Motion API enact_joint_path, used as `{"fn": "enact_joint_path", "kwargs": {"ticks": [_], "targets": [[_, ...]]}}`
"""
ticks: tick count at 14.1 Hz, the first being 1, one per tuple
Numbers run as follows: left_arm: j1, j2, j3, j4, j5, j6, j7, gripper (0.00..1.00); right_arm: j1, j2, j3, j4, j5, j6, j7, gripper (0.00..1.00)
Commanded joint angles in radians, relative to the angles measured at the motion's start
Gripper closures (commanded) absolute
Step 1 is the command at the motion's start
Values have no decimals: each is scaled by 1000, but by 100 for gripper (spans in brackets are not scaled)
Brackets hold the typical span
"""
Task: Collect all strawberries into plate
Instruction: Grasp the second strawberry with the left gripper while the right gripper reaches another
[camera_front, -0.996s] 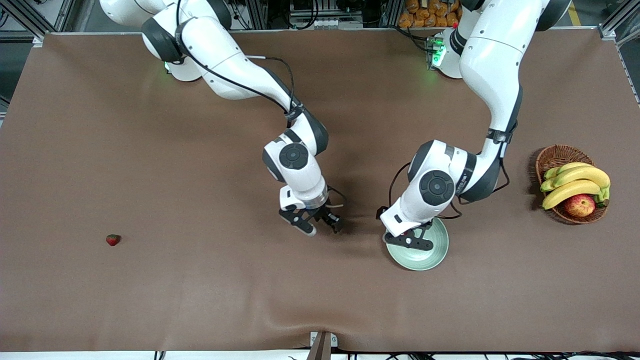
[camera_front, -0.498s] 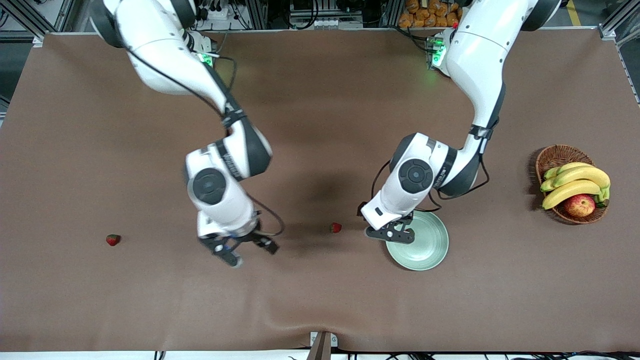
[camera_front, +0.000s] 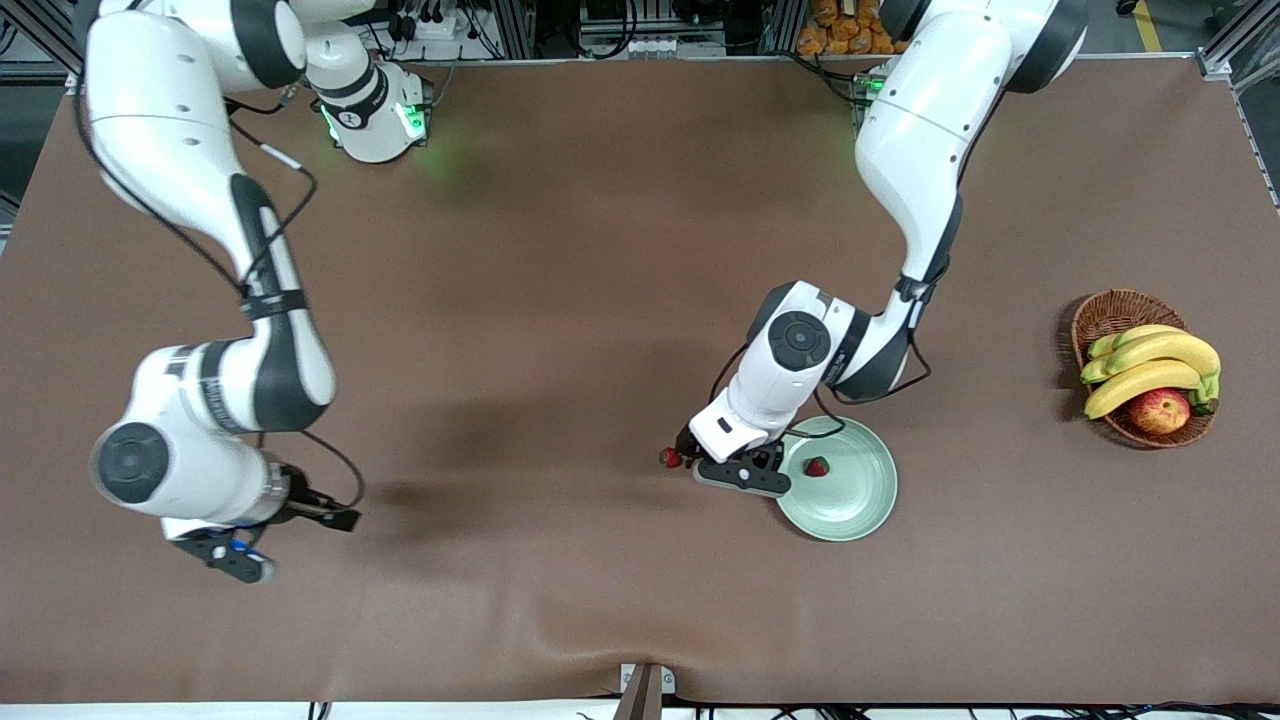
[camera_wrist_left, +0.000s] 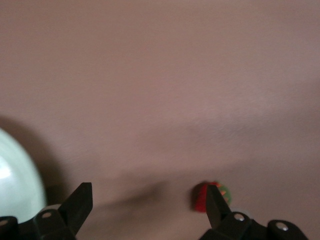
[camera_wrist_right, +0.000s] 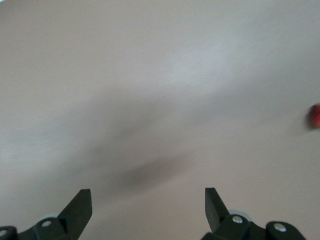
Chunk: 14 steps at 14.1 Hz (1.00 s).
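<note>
Bare brown table (camera_front: 560, 300) runs wide between the two arms, nothing standing on it there. Left gripper (camera_front: 735, 472), fingers spread, sits low over the plate (camera_front: 850, 505) rim, crowding the strawberry (camera_front: 670, 458) just beside it on the cloth and the strawberry in the plate (camera_front: 818, 466). Right gripper (camera_front: 275, 540), fingers apart, hangs over open cloth at the right arm's end; wicker basket (camera_front: 1110, 315) of bananas (camera_front: 1150, 365) and apple (camera_front: 1160, 410) sits well beyond the plate.

The right pincer (camera_wrist_right: 147, 212), fingers spread wide, hangs over bare brown table (camera_wrist_right: 150, 75); a strawberry (camera_wrist_right: 315, 115) lies off to one side.
</note>
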Motion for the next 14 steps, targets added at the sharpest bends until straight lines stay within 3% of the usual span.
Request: {"fn": "enact_joint_path", "kwargs": {"ticks": [1, 6, 10, 14], "targets": [[-48, 44, 7, 65, -15, 40, -60, 0, -53, -131, 23, -181, -13, 16, -119, 0], [-71, 106, 7, 108, -13, 134, -51, 0, -134, -262, 20, -471, -106, 255, -395, 0], [-99, 120, 9, 94, 1, 134, -29, 7, -237, -225, 20, -479, -117, 376, -685, 0], [-105, 120, 14, 85, 2, 132, -12, 14, -271, -143, 21, -434, -88, 412, -628, 0]]}}
